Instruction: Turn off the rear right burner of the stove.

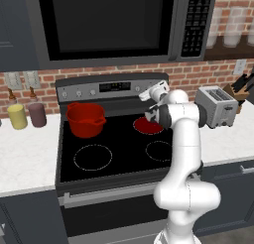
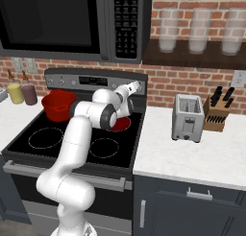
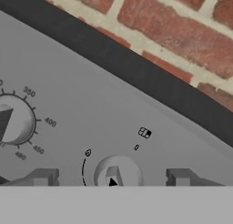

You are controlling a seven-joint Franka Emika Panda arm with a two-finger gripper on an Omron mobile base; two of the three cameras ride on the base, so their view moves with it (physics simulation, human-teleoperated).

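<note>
The claw [image 3: 110, 176] is spread wide, fingertips either side of the small grey round knob [image 3: 117, 174] dead ahead on the stove's grey steel back panel [image 3: 91, 109].

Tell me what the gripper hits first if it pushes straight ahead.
Most likely the small round knob on the stove's grey back panel: it sits between the open gripper's fingertips, close ahead. How much gap remains is unclear.

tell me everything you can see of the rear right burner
The rear right burner is a solid red glowing disc, so it looks on. It sits flush in the black glass top of the stove, back right, behind a pale dotted ring and right of the red pot. The arm hides part of it. Nothing rests on it.
</note>
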